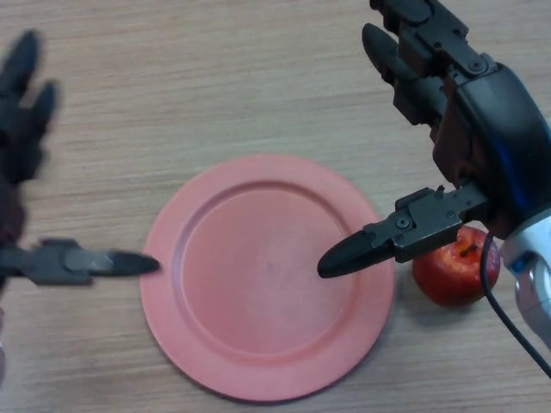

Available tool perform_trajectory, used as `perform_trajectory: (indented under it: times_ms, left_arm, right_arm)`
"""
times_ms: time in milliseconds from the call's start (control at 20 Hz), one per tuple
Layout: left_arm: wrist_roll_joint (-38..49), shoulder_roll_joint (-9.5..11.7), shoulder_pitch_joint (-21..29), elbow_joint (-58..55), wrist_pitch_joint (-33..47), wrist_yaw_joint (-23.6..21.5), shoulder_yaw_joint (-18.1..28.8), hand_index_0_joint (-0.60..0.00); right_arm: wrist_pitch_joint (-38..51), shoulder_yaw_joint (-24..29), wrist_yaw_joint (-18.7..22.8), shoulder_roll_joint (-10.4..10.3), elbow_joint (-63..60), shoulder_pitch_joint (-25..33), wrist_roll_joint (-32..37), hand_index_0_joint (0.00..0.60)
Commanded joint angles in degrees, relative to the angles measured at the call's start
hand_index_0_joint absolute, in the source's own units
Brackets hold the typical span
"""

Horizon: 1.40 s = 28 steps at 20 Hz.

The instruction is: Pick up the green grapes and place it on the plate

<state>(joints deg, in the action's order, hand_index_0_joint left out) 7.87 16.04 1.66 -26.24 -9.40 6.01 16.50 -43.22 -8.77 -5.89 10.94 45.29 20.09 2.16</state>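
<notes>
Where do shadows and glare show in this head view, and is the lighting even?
Head view: the light is soft and even across the table. Head view: the plate looks matte, with no glare, and a narrow soft shadow runs along its lower right rim. Head view: the apple has only a faint sheen and a small shadow under it.

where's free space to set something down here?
The red plate is bare, though the right robot hand has its thumb over its right rim. Open wood table lies beyond the plate. Crowded: right side by the red apple; left robot hand flanks the left.
</notes>
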Motion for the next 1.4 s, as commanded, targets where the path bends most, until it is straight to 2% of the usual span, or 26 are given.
perform_trajectory:
  times_ms: [50, 250, 500, 650, 950, 1150, 1300, 1400]
  left_arm:
    - [-1.85, 5.41, 3.62, 3.35, 11.51, -3.72, 7.02, 0.000]
    - [-7.07, 10.24, 7.41, 16.31, 15.57, -6.02, 7.55, 0.000]
    - [-9.60, 13.00, 9.30, 26.18, 19.33, -9.10, 7.42, 0.000]
    - [-10.86, 15.79, 11.73, 33.76, 21.56, -10.85, 7.20, 0.000]
    - [-15.20, 19.88, 12.53, 41.55, 21.37, -12.71, 7.63, 0.000]
    - [-18.32, 21.29, 13.67, 44.21, 18.90, -14.86, 6.97, 0.000]
    - [-19.50, 20.09, 12.26, 40.56, 16.28, -15.52, 6.86, 0.000]
    - [-19.21, 18.49, 10.93, 37.86, 13.75, -15.31, 7.17, 0.000]
  right_arm:
    - [6.23, 2.72, 0.25, -0.06, 2.08, 2.53, -0.47, 0.000]
    - [7.26, 3.44, 0.01, -0.06, 1.78, 1.69, -0.09, 0.000]
    - [6.97, 4.35, -0.72, -0.06, 1.48, 1.85, 0.01, 0.000]
    - [6.34, 4.44, -1.17, 0.17, 1.34, 2.24, -0.20, 0.000]
    - [6.51, 5.09, -1.35, 0.17, 2.36, 1.02, 0.52, 0.000]
    - [6.45, 6.09, -1.00, 0.88, 2.86, 0.80, 1.40, 0.000]
    - [6.66, 6.87, -1.20, 1.55, 3.03, 0.34, 1.79, 0.000]
    - [6.59, 7.39, -1.24, 1.96, 3.08, 0.31, 2.12, 0.000]
